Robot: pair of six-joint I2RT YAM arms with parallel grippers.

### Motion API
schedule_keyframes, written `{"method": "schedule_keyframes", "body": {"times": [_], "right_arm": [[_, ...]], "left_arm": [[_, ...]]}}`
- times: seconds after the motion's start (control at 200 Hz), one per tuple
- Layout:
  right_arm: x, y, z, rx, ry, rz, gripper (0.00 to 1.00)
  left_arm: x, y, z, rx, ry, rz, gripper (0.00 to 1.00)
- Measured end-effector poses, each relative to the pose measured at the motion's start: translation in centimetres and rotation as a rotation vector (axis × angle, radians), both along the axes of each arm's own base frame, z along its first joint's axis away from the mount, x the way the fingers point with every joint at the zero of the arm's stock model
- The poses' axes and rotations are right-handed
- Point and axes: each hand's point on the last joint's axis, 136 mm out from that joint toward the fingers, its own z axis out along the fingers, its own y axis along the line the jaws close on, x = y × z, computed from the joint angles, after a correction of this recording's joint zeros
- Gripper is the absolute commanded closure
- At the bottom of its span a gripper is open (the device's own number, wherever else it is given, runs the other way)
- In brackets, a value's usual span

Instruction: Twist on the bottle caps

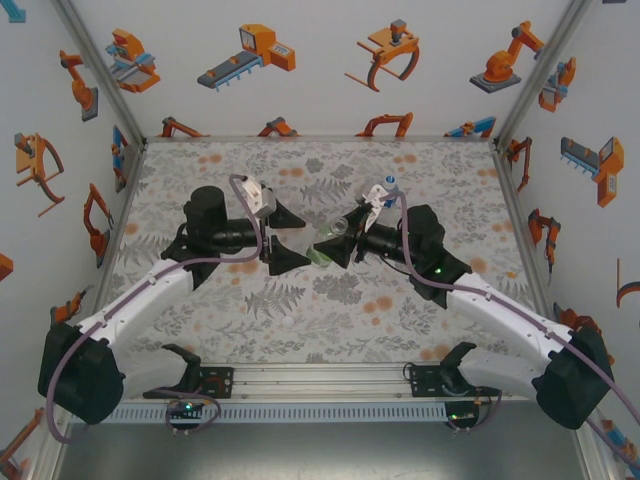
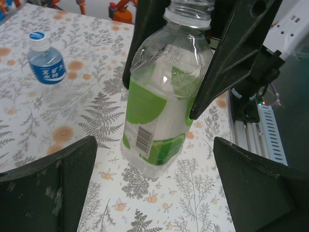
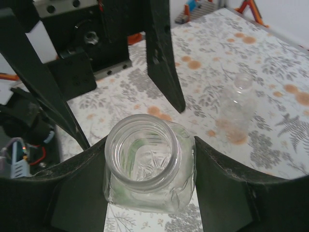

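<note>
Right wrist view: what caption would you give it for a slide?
Right gripper clamps an uncapped green-labelled bottle; a clear bottle stands beyond.

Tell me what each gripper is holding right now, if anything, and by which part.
The right gripper clamps the green-labelled bottle by its shoulder, just under the open neck. The left gripper is open and holds nothing.

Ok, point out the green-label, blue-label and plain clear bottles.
green-label bottle [image 2: 145,106]: left wrist view, green label patch.
blue-label bottle [image 2: 47,71]: left wrist view, blue label.
plain clear bottle [image 3: 234,116]: right wrist view, mid body.
</note>
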Motion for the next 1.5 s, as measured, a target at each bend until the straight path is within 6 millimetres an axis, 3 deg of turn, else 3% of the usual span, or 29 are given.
{"method": "schedule_keyframes", "body": {"times": [0.381, 0.821, 0.881, 0.991, 1.096, 1.292, 1.502], "right_arm": [[-2.5, 1.2, 4.0, 0.147, 0.004, 0.188, 0.62], [-3.4, 1.2, 5.3, 0.187, -0.015, 0.247, 0.62], [-3.3, 1.2, 5.3, 0.187, -0.015, 0.242, 0.58], [-3.2, 1.2, 5.3, 0.188, -0.015, 0.237, 0.37], [-3.2, 1.1, 5.3, 0.185, -0.020, 0.233, 0.28], [-3.0, 0.0, 5.6, 0.148, -0.073, 0.146, 0.26], [-2.3, -1.9, 6.6, 0.091, -0.150, 0.008, 0.26]], "left_arm": [[-3.1, -2.5, 1.0, -0.005, -0.020, -0.145, 0.08], [-3.6, -3.4, 0.4, 0.000, 0.035, -0.186, 0.37], [-3.7, -3.5, 0.4, -0.001, 0.034, -0.189, 0.40], [-3.7, -3.5, 0.4, -0.002, 0.034, -0.194, 0.43], [-3.4, -3.5, 0.4, 0.000, 0.031, -0.177, 0.49], [-2.2, -2.6, 0.6, 0.005, 0.031, -0.118, 0.68], [1.1, -0.3, 1.8, 0.024, 0.038, 0.038, 0.83]]}}
